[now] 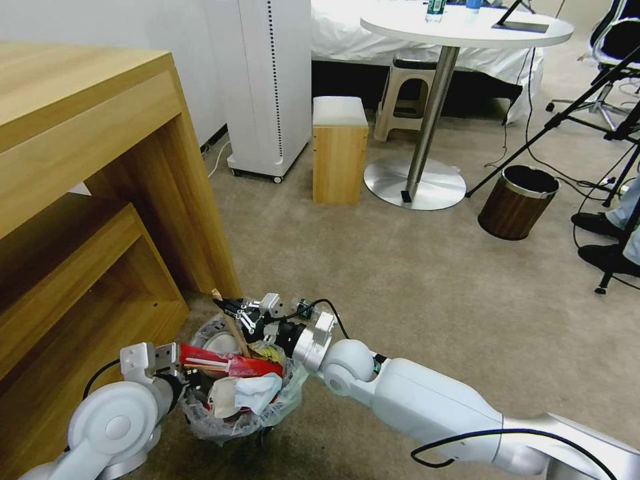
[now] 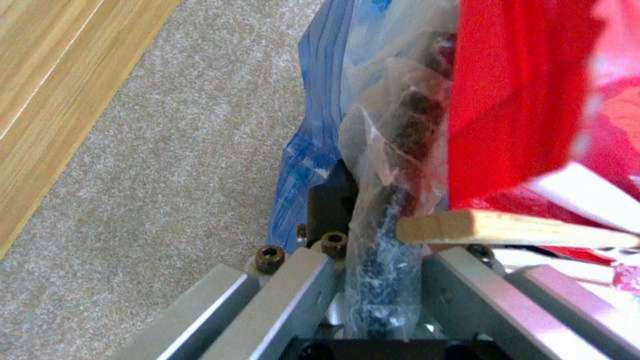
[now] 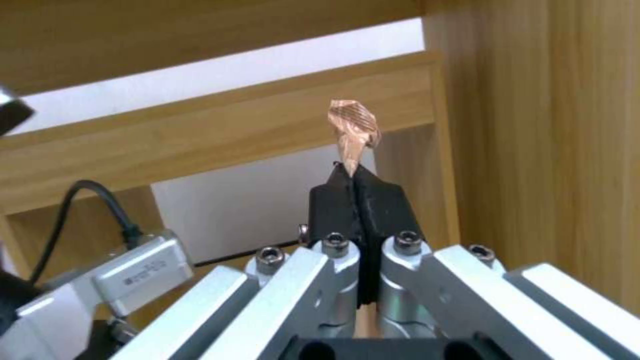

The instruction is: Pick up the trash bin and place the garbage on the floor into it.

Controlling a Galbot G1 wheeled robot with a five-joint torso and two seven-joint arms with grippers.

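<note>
- Beige-tan short-pile carpet floor [image 1: 427, 280] spreads ahead; a light wooden shelving unit [image 1: 87, 200] stands on the robot's left.
- Small round dark-framed trash bin [image 1: 230, 420] lined with a crinkly translucent bag sits low beside that unit, heaped with garbage: red wrapper [image 1: 240, 365], crumpled white paper [image 1: 250, 393].
- Left gripper [image 2: 373, 235] pinches the bin's rim and bag, pressed tight on it.
- Right gripper [image 3: 360, 192], above the bin's far edge, is pressed together on a thin wooden stick [image 3: 353, 130], its lower end angling down into the bin.
</note>
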